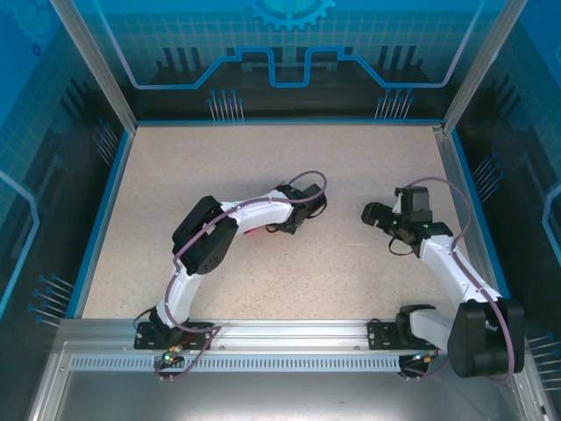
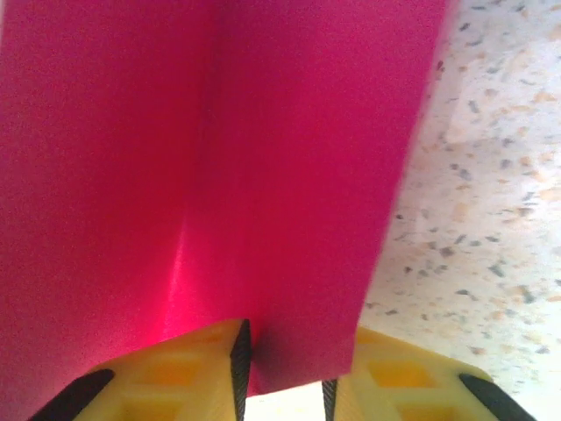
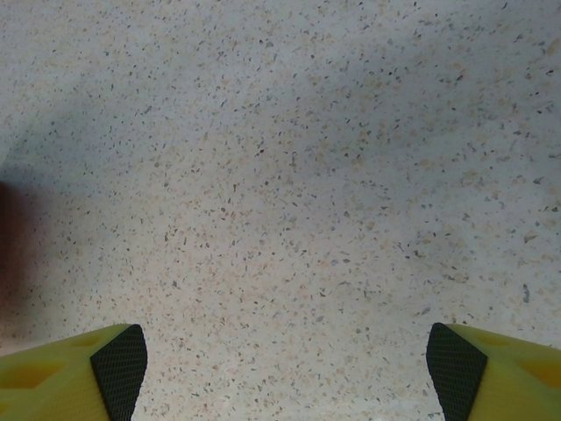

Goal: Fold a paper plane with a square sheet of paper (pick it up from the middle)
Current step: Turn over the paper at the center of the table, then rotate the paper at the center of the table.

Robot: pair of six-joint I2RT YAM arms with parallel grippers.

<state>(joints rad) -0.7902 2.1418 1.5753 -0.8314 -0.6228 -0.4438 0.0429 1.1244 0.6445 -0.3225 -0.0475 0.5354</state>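
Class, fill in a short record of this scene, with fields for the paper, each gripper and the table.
paper: pink, with a crease, its lower edge between the fingers of the left gripper
left gripper: partly open, paper against one pad, a gap at the other
right gripper: wide open, nothing between its fingers
table: speckled beige, under both arms

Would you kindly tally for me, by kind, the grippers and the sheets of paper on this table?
Grippers: 2, the left gripper and the right gripper
Pink sheet of paper: 1
Total: 3
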